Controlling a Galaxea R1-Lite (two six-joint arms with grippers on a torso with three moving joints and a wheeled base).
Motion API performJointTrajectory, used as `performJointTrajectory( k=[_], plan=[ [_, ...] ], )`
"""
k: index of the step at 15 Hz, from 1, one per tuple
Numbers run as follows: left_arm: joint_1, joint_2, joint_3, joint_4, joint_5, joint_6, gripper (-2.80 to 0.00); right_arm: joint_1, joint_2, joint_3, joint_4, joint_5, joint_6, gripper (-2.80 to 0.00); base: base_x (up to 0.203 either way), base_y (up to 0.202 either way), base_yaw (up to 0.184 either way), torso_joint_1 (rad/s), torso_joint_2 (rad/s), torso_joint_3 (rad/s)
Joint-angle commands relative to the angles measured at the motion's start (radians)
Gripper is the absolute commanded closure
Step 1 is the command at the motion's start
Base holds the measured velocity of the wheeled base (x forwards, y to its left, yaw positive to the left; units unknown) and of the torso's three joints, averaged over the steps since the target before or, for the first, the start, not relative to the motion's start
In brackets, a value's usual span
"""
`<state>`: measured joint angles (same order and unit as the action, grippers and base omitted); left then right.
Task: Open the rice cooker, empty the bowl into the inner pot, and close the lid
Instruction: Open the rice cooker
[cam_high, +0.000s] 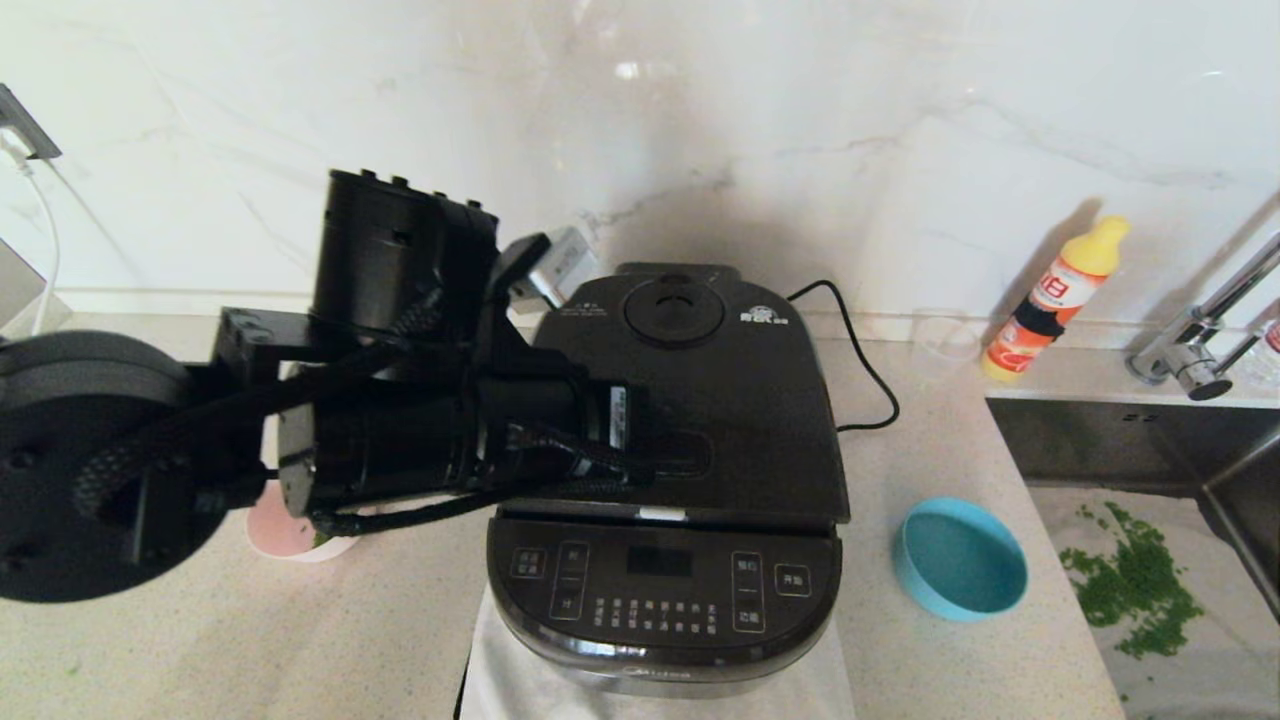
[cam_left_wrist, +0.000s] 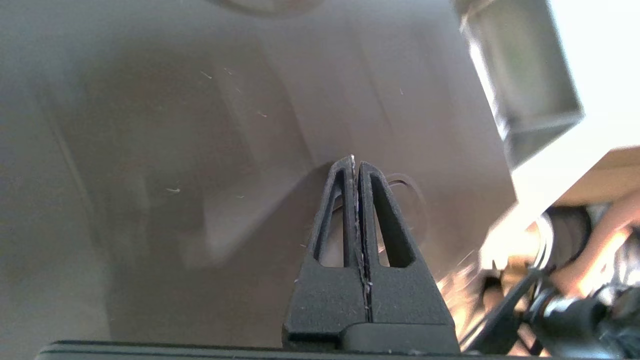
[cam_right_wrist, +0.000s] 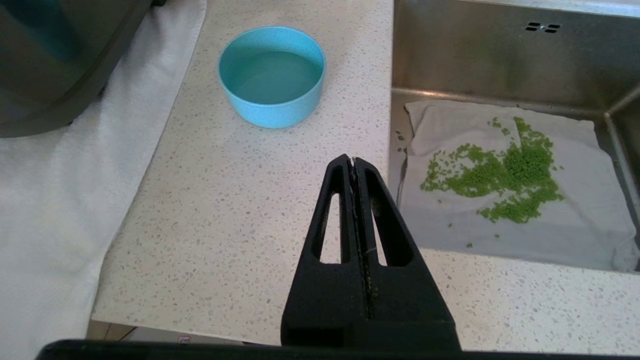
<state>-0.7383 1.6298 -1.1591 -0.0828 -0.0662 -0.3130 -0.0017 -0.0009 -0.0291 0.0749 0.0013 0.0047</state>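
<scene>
Closest to my head camera is my left arm, stretched across the rice cooker (cam_high: 665, 480) with my left gripper (cam_left_wrist: 356, 165) over the lid (cam_high: 700, 400), its fingers pressed together on nothing, tips at the oblong button. That lid is down, so the inner pot is hidden. Under the cooker lies a white cloth (cam_high: 520, 680) on the speckled pale counter (cam_high: 300, 650). Just right of the cooker sits a blue bowl (cam_high: 960, 560), and a pink bowl (cam_high: 285, 530) peeks out on its left beneath my arm. My right gripper (cam_right_wrist: 355, 162) hangs over the counter near the blue bowl, fingers together and empty. Further right is a steel sink (cam_high: 1100, 440) holding green bits (cam_right_wrist: 505, 175) on a cloth. Behind the cooker rises a marble wall (cam_high: 700, 100), with a yellow bottle (cam_high: 1055, 295) and a tap (cam_high: 1210, 330).
</scene>
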Motion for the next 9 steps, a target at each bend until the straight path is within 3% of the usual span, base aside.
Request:
performJointTrajectory(
  k=[1,4,9],
  plan=[
    [0.002,-0.074,-0.034,0.002,0.012,-0.003,0.0,0.0,0.001,0.0,0.0,0.0,0.0,0.0,0.0,0.0,0.0,0.0,0.0,0.0],
    [0.003,-0.121,-0.05,-0.014,0.057,-0.002,0.0,0.0,0.001,0.0,0.0,0.0,0.0,0.0,0.0,0.0,0.0,0.0,0.0,0.0],
    [0.006,-0.193,-0.134,-0.153,0.138,0.005,0.0,0.0,0.001,0.0,0.0,0.0,0.0,0.0,0.0,0.0,0.0,0.0,0.0,0.0]
  ],
)
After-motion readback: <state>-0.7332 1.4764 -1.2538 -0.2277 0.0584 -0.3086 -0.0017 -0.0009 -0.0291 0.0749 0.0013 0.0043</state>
